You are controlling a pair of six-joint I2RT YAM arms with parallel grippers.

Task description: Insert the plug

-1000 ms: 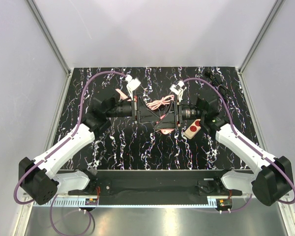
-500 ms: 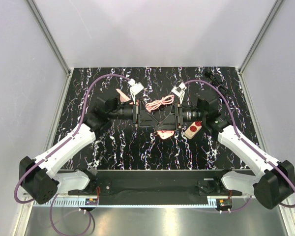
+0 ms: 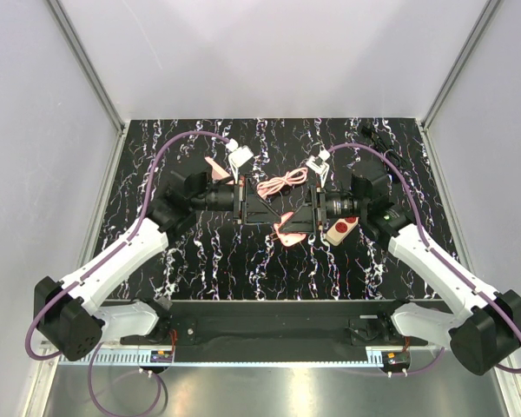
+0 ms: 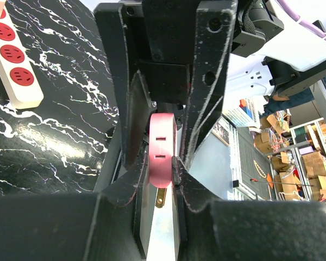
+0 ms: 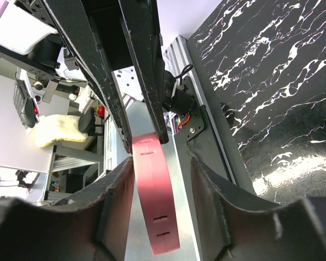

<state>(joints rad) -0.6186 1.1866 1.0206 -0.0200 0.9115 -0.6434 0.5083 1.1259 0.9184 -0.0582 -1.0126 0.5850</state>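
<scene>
what could go wrong: the left gripper (image 4: 160,176) and the right gripper (image 5: 163,166) are both around the same pink plug (image 4: 162,149). they hold it nose to nose in the air over the middle of the tabletop (image 3: 234,261). if the left one lets go before the right one has a good squeeze, i think the plug could drop or twist. if both pull at once, it could slip and turn. then its metal pin (image 4: 161,197) would not line up with the holes in the power strip (image 3: 341,228). that strip lies flat just right of the grippers, and the plug is not in it yet. the pink cord (image 3: 280,183) behind them could also tug the plug sideways.

now the grippers. the left gripper is pinched tight on the plug, one finger on each flat side. the right gripper is partly spread, with the plug between its fingers (image 5: 117,206). one finger looks very close to the plug and the other shows a gap, so it is not gripping yet.
</scene>
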